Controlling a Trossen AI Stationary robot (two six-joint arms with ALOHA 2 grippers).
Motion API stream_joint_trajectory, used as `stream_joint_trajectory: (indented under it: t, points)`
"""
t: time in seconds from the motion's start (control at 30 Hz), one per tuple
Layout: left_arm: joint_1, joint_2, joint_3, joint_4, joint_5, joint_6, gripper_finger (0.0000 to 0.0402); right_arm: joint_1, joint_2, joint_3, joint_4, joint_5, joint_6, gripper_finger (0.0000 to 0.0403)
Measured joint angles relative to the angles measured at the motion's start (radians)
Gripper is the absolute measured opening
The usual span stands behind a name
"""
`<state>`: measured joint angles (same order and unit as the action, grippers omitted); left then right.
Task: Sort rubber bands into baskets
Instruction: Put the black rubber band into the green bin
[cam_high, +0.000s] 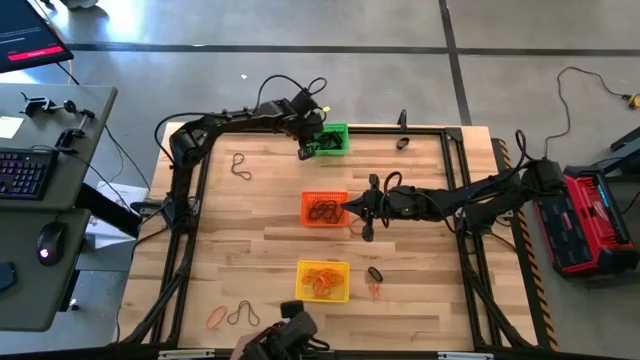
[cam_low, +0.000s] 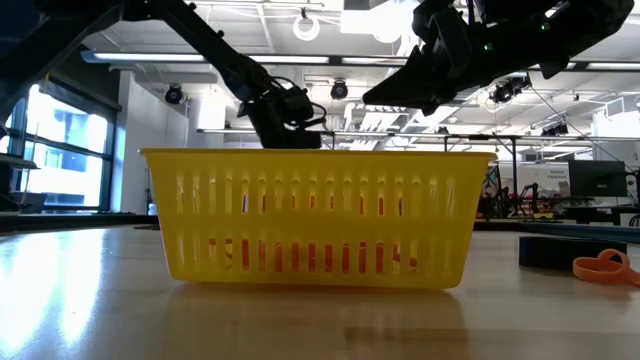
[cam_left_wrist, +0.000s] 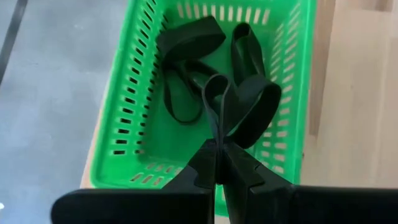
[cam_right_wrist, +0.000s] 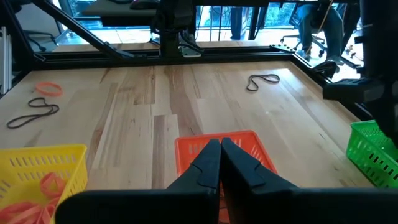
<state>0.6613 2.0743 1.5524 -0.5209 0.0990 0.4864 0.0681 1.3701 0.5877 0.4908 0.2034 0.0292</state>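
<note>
High view: left hand (cam_high: 305, 152) hangs at the green basket (cam_high: 335, 140), likely to drop a band there. Right hand (cam_high: 352, 208) sits at the orange basket (cam_high: 324, 208). Loose bands (cam_high: 240, 166) are scattered on the tabletop (cam_high: 260, 250).

Low view: only the yellow basket (cam_low: 318, 215) close up; both hands visible.

Left wrist view: fingers clamped on a thick black band (cam_left_wrist: 245, 106) above the green basket.

Right wrist view: fingers together, empty, over the orange basket.
</note>
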Motion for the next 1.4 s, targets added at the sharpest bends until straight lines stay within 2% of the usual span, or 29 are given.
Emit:
stream_joint_trajectory:
  t: [0.23,0.57,0.87,1.17,1.4]
  points:
    - [0.0,0.012,0.001,0.004,-0.003,0.016,0.0002,0.0,0.0,0.0,0.0,0.0,0.016,0.0]
    - [-0.002,0.012,-0.001,-0.004,0.045,0.015,0.0009,0.0,0.0,0.0,0.0,-0.001,0.019,0.0]
    - [-0.002,0.012,-0.001,-0.013,0.045,0.022,0.0039,0.0,0.0,0.0,0.0,-0.001,0.023,0.0]
    - [-0.002,0.006,-0.002,-0.008,0.036,0.017,0.0089,0.0,0.0,0.0,-0.003,-0.001,0.023,0.0]
    - [-0.002,0.006,-0.002,-0.005,0.022,0.014,0.01,0.0,0.0,0.0,-0.039,-0.001,0.057,0.0]
